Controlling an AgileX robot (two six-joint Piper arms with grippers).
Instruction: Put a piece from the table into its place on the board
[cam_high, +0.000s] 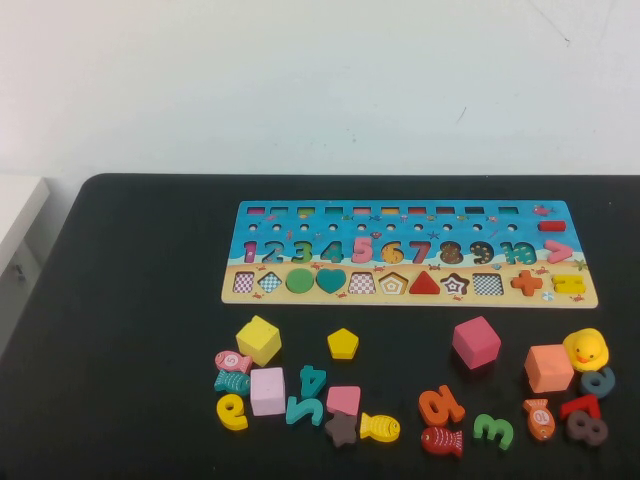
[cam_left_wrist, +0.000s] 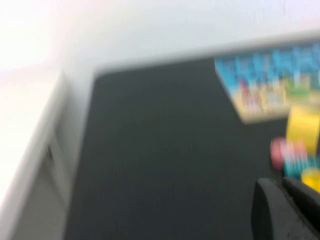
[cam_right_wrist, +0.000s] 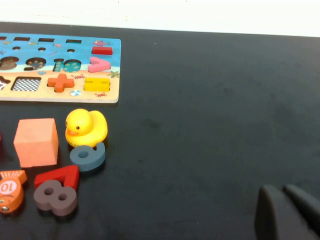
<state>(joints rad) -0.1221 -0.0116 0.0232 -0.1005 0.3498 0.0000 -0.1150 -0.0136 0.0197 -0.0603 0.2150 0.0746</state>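
The small flat yellow pentagon piece (cam_high: 342, 343) lies on the black table (cam_high: 130, 300), a little in front of the board (cam_high: 410, 215). The board's pentagon slot (cam_high: 392, 283) is empty, between a checked slot and the red triangle. Neither arm shows in the high view. My left gripper (cam_left_wrist: 279, 184) is shut and empty, well above the table's left part, near the left pieces. My right gripper (cam_right_wrist: 281, 189) is shut and empty over bare table at the right, apart from the board's right end (cam_right_wrist: 115, 95). The pentagon is out of both wrist views.
Loose pieces lie along the table's front: a yellow cube (cam_high: 258, 340), pink cubes (cam_high: 476, 342), an orange cube (cam_high: 548, 368), a yellow duck (cam_high: 586, 349), a yellow fish (cam_high: 380, 427), numbers and a brown star (cam_high: 341, 429). A white surface (cam_high: 15, 215) adjoins the table's left edge.
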